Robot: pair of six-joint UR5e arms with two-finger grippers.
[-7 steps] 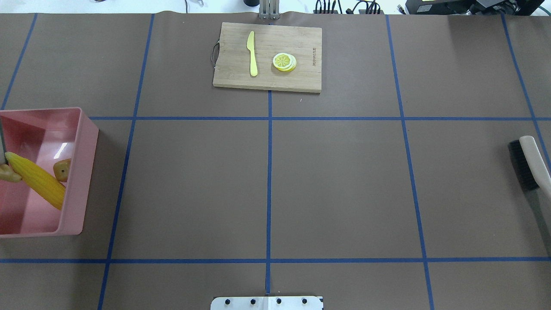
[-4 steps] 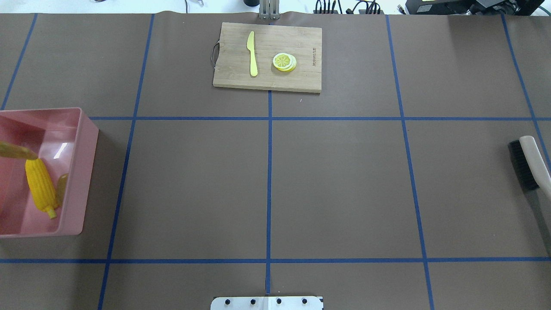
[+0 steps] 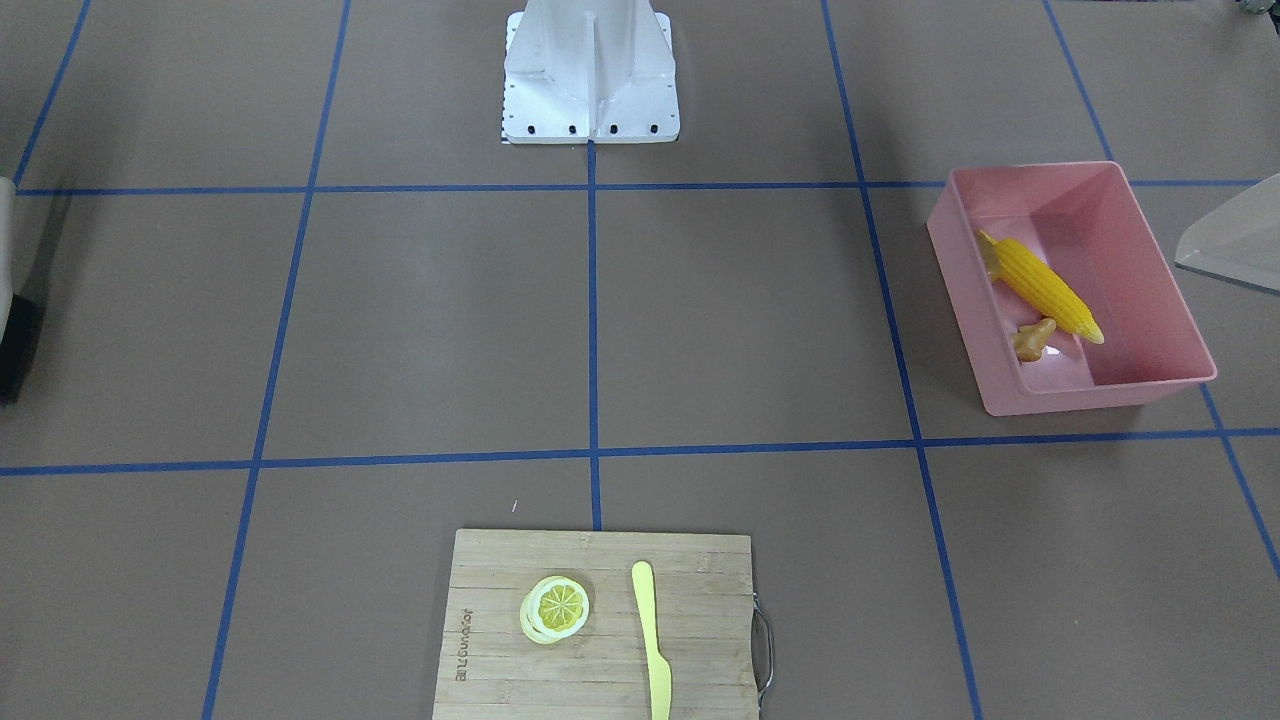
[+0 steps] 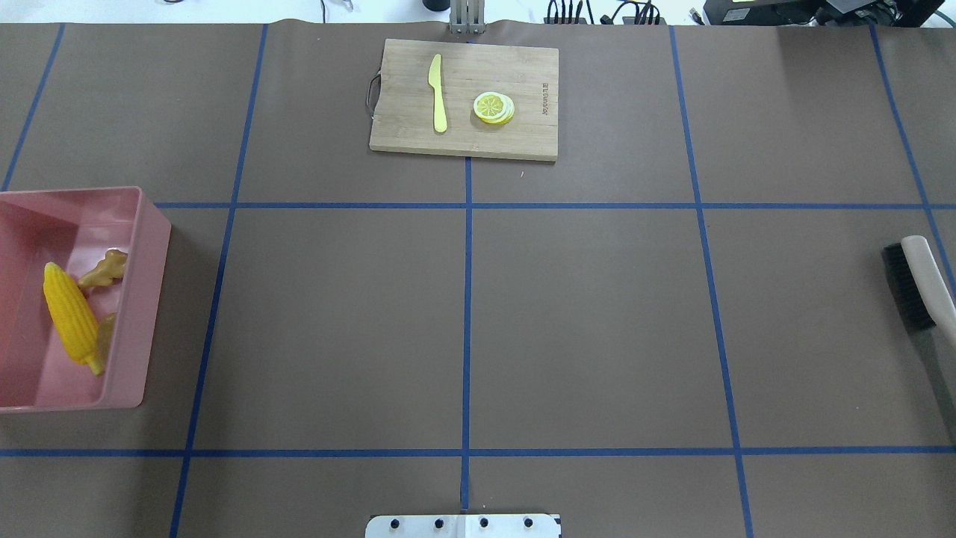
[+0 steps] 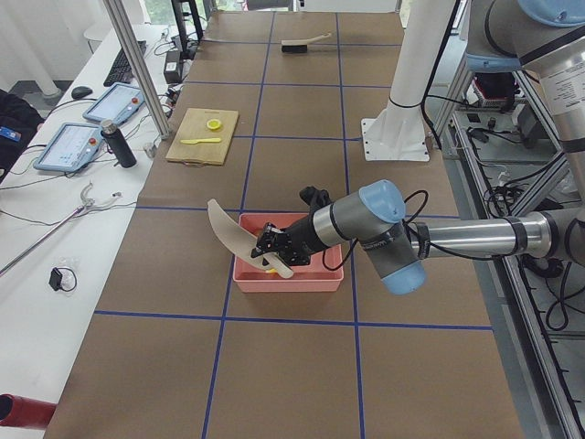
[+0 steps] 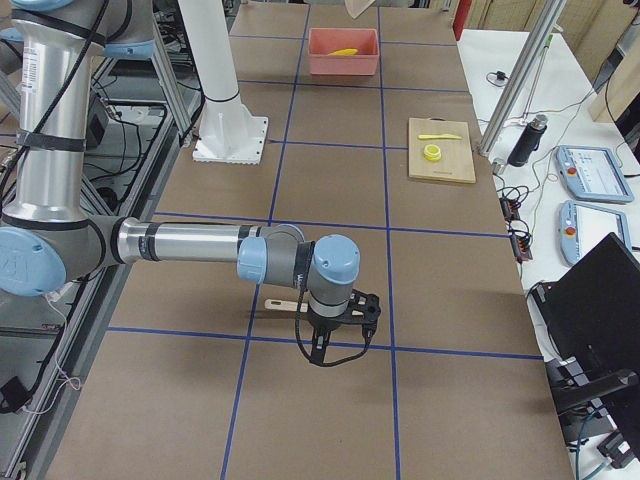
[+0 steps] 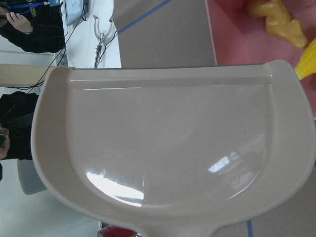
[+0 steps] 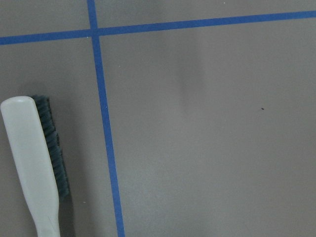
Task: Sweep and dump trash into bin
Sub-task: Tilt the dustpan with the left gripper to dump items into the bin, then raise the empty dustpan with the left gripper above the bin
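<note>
Front view, bin: The bin (image 3: 1130,270) sat on the robot's left side of the table. The corn (image 3: 1045,285) lay slantwise inside it, with the ginger (image 3: 1033,338) touching its side.
Front view, dustpan: Only a corner of the dustpan (image 3: 1230,245) showed, near the bin's outer wall.
Overhead, trash: And the potato (image 4: 107,329) was in too, tucked between the corn and the bin wall. That made all three, so I judged the dump as good as done.
Overhead, brush: The brush (image 4: 915,288) lay flat at the table's right edge, well apart from the bin.
Left side view, left gripper: The left gripper (image 5: 270,245) was at the dustpan's handle over the bin. Its fingers were clenched.
Right side view, right gripper: The right gripper (image 6: 338,350) hovered over the brush. It was open.
Left wrist, dustpan: The pan looked bare and glossy, and its lip pointed at the pink floor, with the ginger and the corn tip just past it. The smart finish, to my eye, was to check that nothing clung to the pan, then lift straight up before swinging away, so the lip wouldn't catch the rim and shove the bin.
Right wrist, brush: The brush rested beside a blue tape line, and nothing in the frame was gripping it. Best to leave it alone until the pan was parked.
</note>
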